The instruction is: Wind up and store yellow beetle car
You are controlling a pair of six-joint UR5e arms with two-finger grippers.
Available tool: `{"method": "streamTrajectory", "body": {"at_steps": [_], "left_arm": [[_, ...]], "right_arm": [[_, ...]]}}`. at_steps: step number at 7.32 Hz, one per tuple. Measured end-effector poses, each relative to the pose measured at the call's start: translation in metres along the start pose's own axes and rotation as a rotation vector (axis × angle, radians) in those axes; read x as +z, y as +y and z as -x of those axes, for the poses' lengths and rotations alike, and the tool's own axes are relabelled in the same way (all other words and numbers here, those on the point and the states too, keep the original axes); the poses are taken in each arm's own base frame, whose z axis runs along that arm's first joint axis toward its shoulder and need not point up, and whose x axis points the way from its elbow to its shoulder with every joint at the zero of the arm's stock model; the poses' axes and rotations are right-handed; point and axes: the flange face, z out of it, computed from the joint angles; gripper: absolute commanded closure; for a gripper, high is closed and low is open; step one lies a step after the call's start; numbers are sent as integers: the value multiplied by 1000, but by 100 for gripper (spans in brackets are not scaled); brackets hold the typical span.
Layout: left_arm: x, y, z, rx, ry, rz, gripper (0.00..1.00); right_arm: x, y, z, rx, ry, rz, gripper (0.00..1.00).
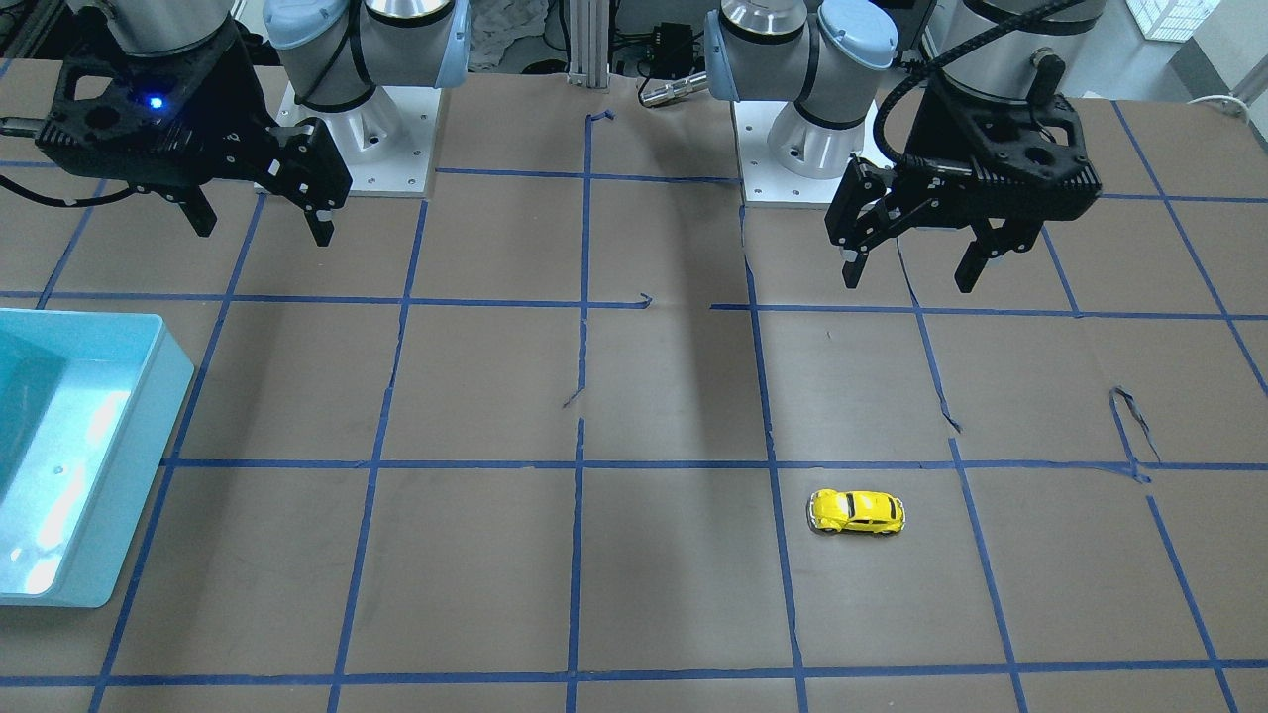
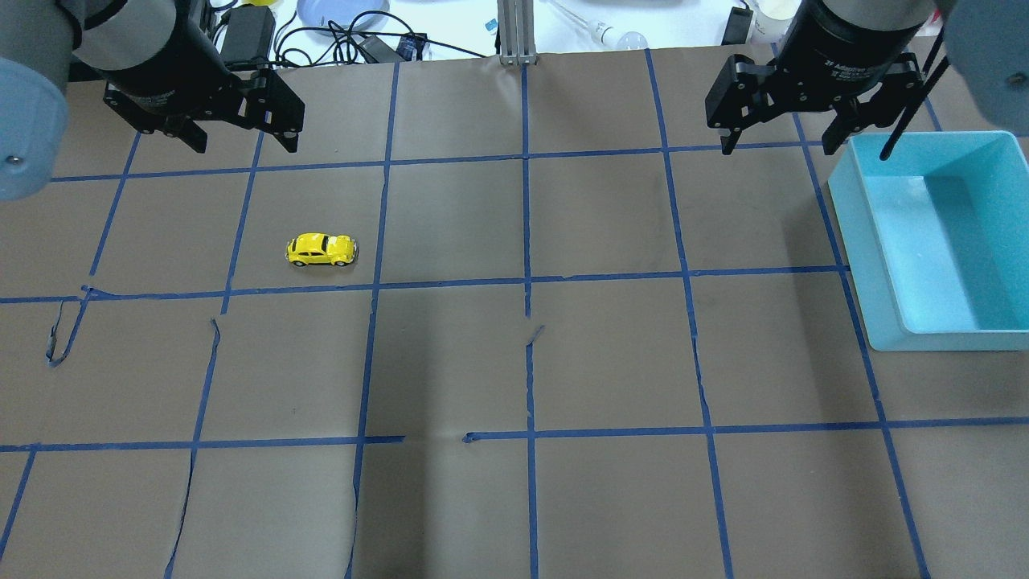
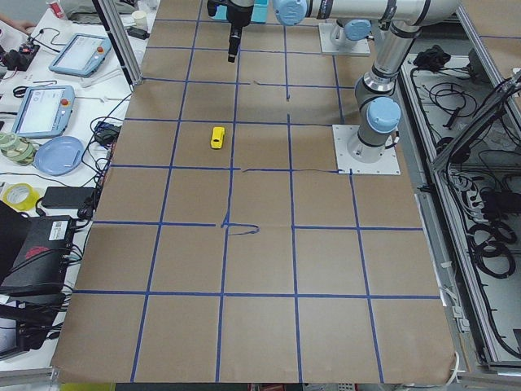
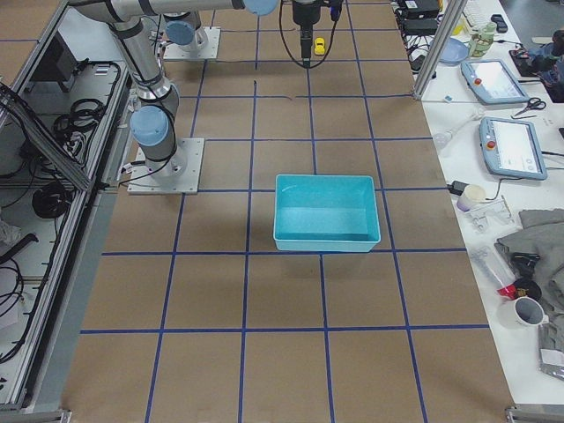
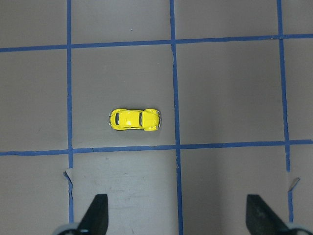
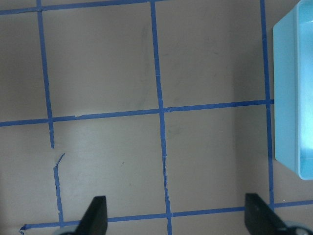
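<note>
The yellow beetle car [image 2: 321, 249] stands on its wheels on the brown paper table, on my left side; it also shows in the front view [image 1: 858, 512], the left wrist view [image 5: 134, 119] and the exterior left view [image 3: 217, 137]. My left gripper [image 2: 241, 145] hangs open and empty high above the table, nearer me than the car and a little to its left; in the front view [image 1: 911, 277] it is well above the car. My right gripper [image 2: 780, 145] is open and empty, hanging next to the bin's far left corner.
A light blue open bin [image 2: 924, 338] stands at the table's right side, seen at the left in the front view [image 1: 149, 396] and in the right wrist view [image 6: 286, 98]. Blue tape lines grid the paper, with some peeled ends.
</note>
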Motion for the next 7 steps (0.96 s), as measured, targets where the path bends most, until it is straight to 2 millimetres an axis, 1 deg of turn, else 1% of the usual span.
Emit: {"method": "streamTrajectory", "body": {"at_steps": [4,7], "left_arm": [[2,0,5,-12,1,33,0],[4,14,5,-18,8,85,0]], "right_arm": [[1,1,0,0,0,5,0],[0,2,1,-1,2,7,0]]}}
